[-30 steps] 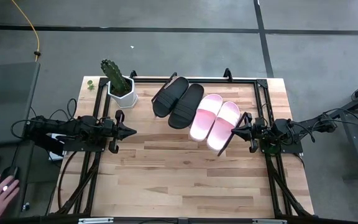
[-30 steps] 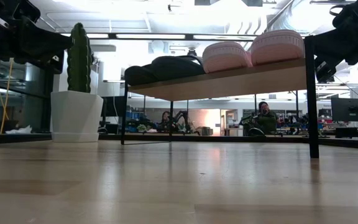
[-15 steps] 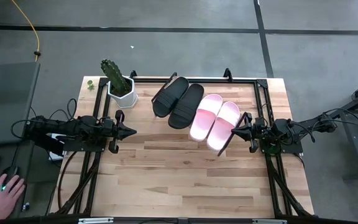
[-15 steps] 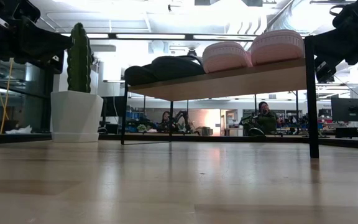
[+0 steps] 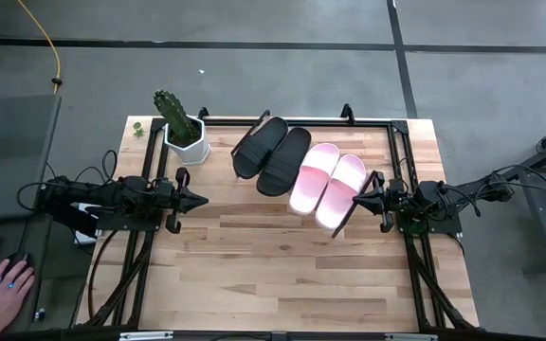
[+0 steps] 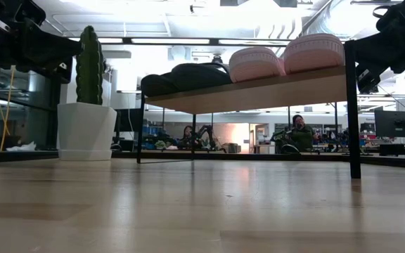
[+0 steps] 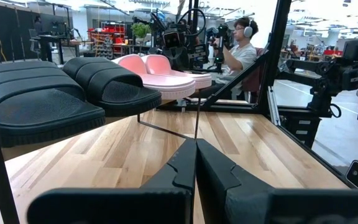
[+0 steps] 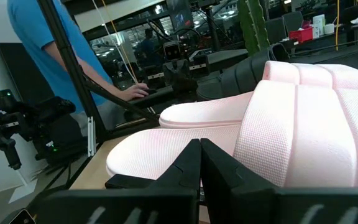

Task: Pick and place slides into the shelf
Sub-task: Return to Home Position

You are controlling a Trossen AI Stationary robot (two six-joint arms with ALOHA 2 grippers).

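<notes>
On the slanted light-wood shelf [image 6: 259, 91], toward 12 o'clock on your light-wood counter [image 5: 282, 275], lie the two plain black wide-strap slides [image 5: 259, 147], at 10 o'clock of the two pale pink white-edged slides [image 5: 313, 178]. The left pincer [image 5: 200, 200] sits at 9 o'clock and the right pincer [image 5: 356, 199] at 3 o'clock (just beside the outer pink slide). Both are fully closed, holding nothing.

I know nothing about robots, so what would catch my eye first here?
Two black slides and two pink slides sit side by side on the raised wooden shelf at the table's far side, black on the left. A cactus in a white pot stands off the shelf's left end. The left gripper and right gripper rest shut and empty at the table's sides, pointing inward.
</notes>
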